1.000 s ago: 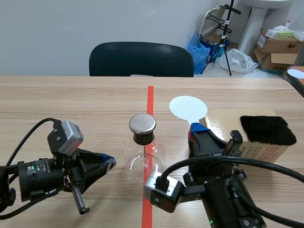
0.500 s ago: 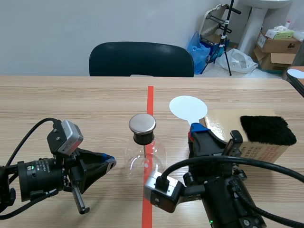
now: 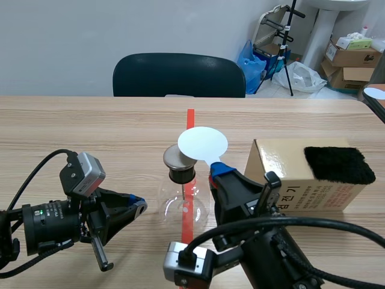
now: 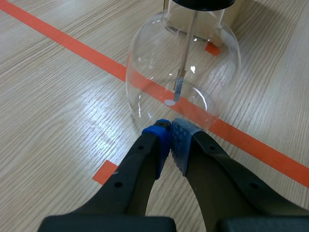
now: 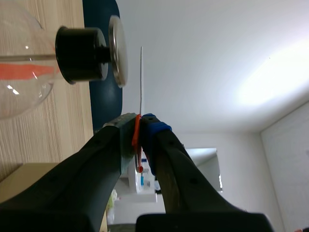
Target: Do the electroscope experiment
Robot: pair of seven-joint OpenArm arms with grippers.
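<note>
Dial centred on the flask (image 3: 183,201), 12 pointing away from the robot.

- Flask stands at centre on the red tape line (image 3: 190,115). It has a black stopper and a metal cap (image 3: 180,156) on top. A rod hangs inside, with a foil strip (image 4: 178,89) at its lower end.
- Right gripper (image 3: 220,171) is at about 2 o'clock, fingers clamped on the stem of the white disc (image 3: 203,142). The disc lies flat, underside toward the cap and just above it. The right wrist view shows a sliver of gap. Probably held by the stem so the charged face stays untouched.
- Left gripper (image 3: 136,207) is at 9 o'clock, low, fingers pressed together on nothing. Tips are just short of the glass, likely parked out of the way.
- Box (image 3: 283,174) is at 3 o'clock, with a black furry pad (image 3: 338,164) on top, presumably the rubbing cloth.
- Judgement: this is the charge-transfer step, so watch the foil.
</note>
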